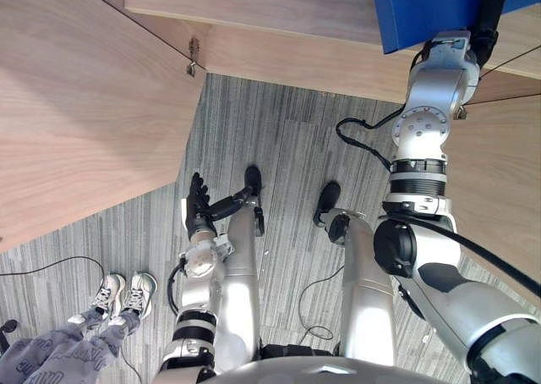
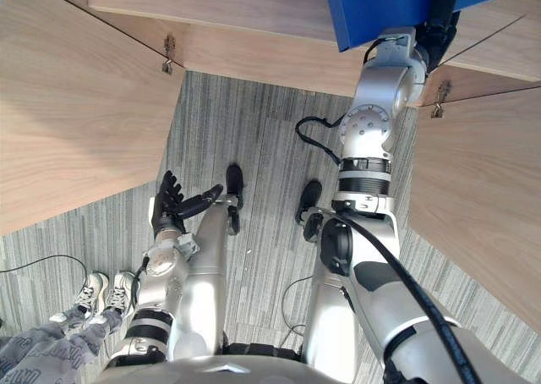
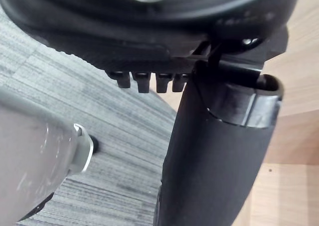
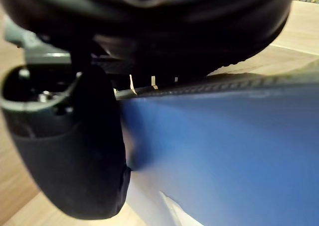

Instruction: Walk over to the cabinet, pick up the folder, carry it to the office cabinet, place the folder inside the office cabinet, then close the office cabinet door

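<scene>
right wrist view: right hand (image 4: 65, 151) pinching the flat blue folder (image 4: 224, 136), thumb against fingers, folder reaching ahead of the hand over the pale wooden office cabinet (image 1: 254, 12) edge. left hand (image 1: 199, 202) hangs low with straight fingers, much farther off.

Below you lies grey striped carpet (image 1: 279, 139); at your lower left a person's grey-trousered legs (image 1: 51, 354) show; their white trainers (image 1: 108, 293) rest flat on the carpet, side by side, close together.
</scene>
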